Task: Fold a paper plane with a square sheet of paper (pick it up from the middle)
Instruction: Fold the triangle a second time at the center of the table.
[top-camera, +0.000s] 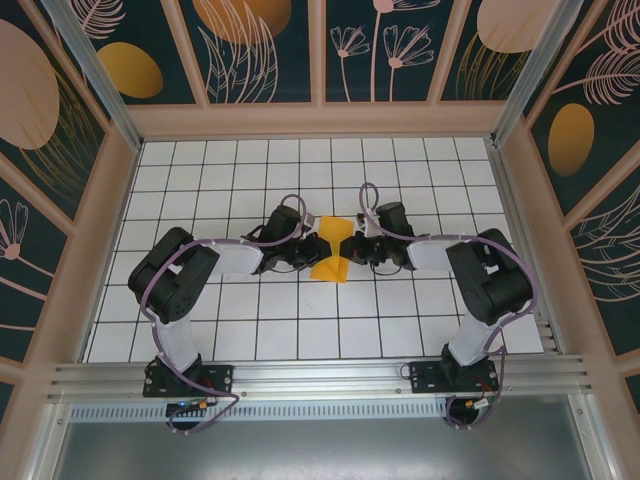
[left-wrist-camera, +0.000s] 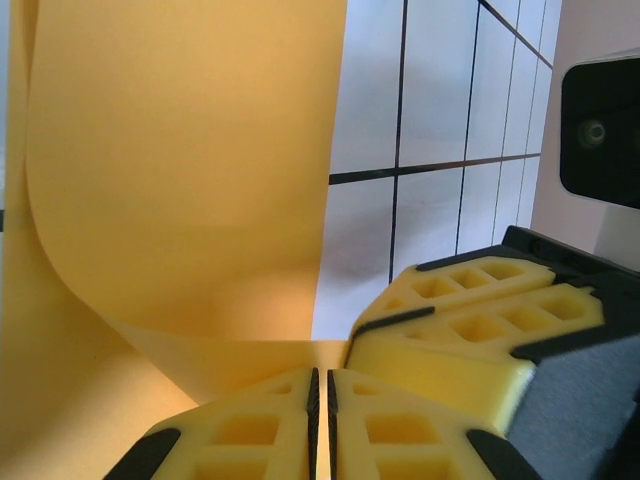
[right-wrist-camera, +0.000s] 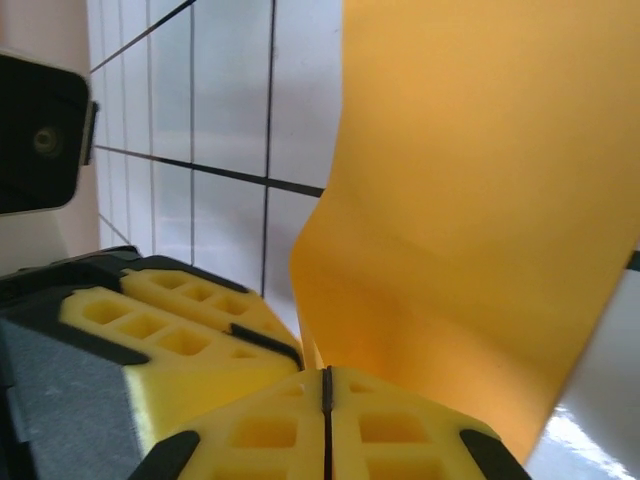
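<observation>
The sheet of paper (left-wrist-camera: 180, 180) curls upward from 9 to 12 o'clock. At 6 o'clock the left gripper (left-wrist-camera: 320, 385) pinches its lower edge. The right gripper (left-wrist-camera: 365, 330) touches it at 4 o'clock. The tiled table (left-wrist-camera: 430, 100) shows at 1 o'clock.

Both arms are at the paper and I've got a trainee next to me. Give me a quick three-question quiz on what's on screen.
1. Multiple choice: what is the right tool shut on? A) the square sheet of paper B) a pen C) nothing
2. True or false: the left tool stands wide open, clear of the sheet.
3. Fill in: in the top view the two tools meet near the ____ of the table.

Key
1. A. The sheet rises from between its closed fingers.
2. False. It is shut on the sheet's other side.
3. Middle.
</observation>
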